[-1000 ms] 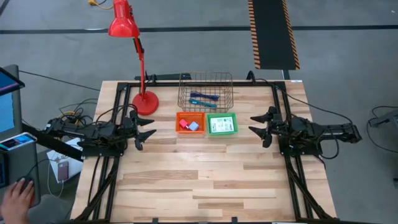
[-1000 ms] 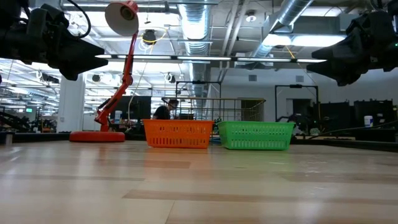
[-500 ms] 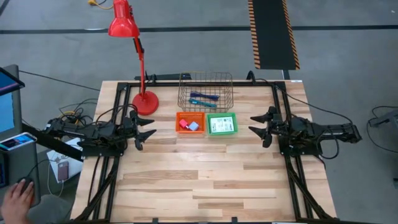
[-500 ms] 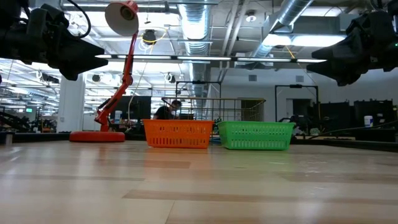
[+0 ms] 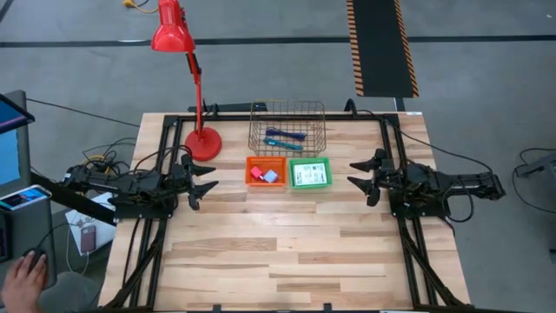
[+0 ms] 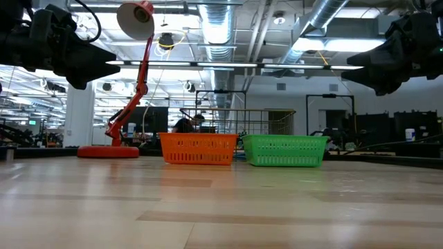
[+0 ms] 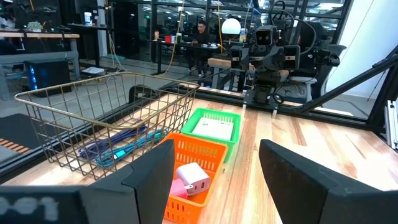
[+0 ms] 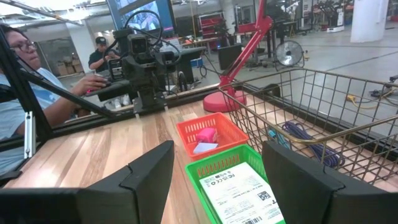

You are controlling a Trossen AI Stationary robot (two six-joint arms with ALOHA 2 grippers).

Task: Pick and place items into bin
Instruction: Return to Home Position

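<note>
Items: pink block (image 5: 256, 173) and white adapter (image 5: 271, 176) lie in the orange bin (image 5: 266, 162), flat white-labelled device in the green bin (image 5: 310, 186), cords (image 5: 285, 137) in the wire basket (image 5: 287, 108).
Handling: we judge that pair light, hard and slick, so pinch across the flat sides. The cords look limp, perhaps.
Left gripper (image 5: 208, 180): fingers spread wide, empty, over the table's (image 5: 261, 261) left side.
Right gripper (image 5: 352, 174): same, on the opposite side.

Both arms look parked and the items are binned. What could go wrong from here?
The left gripper, open and idle, sits close to the base of the red lamp; a swing that way could knock it over. A person sits at the table edge near the left arm, so any sudden move might reach them. The right gripper hangs open beside the green bin.
</note>
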